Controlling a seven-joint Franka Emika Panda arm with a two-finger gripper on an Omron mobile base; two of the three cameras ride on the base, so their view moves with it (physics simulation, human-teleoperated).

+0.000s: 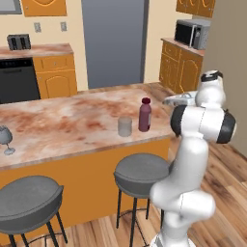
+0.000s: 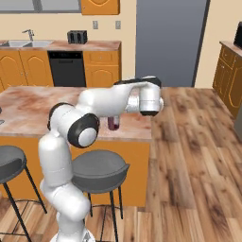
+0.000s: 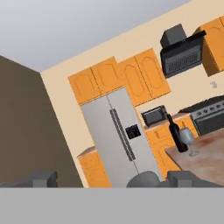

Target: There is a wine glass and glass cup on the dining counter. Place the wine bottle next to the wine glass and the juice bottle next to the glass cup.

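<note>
The juice bottle (image 1: 144, 115), dark purple with a pinkish cap, stands on the dining counter (image 1: 62, 120) right beside the glass cup (image 1: 124, 126). The wine glass (image 1: 5, 137) stands at the counter's left end. In the hand view the dark wine bottle (image 3: 175, 133) stands upright close beside the wine glass (image 3: 187, 138) on the counter (image 3: 205, 159). My gripper (image 3: 113, 179) is open, fingertips (image 3: 43, 178) wide apart, nothing between them. The hand hovers right of the juice bottle, off the counter's end. In the right base view my arm half hides the juice bottle (image 2: 113, 124).
Two grey round stools (image 1: 142, 170) (image 1: 29, 198) stand against the counter's near side. A grey door (image 1: 113, 41) and orange cabinets with a toaster (image 1: 190, 33) line the back wall. Wooden floor (image 2: 194, 156) lies open to the right of the counter.
</note>
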